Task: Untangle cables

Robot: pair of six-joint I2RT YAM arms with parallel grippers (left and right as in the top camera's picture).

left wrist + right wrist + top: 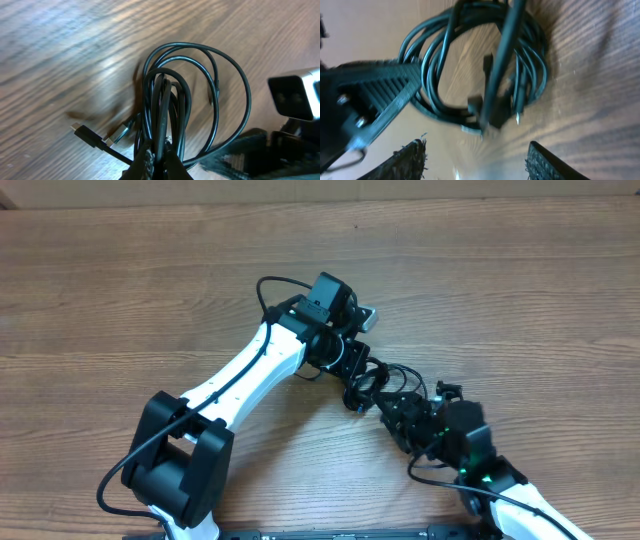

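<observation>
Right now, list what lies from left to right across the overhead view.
left arm's base → left arm's white link → cables → right arm's wrist. The grippers overlap the cables, so they are left out.

Looped cables (black) — in pincer.

A brown wood-grain table fills the view, with soft light glare.

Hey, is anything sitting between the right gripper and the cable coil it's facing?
Nothing visible does. The right gripper has its jaws open, with only bare table between them and the cables. The left gripper grips the coil from the left of the right wrist view, not across the path.
</observation>
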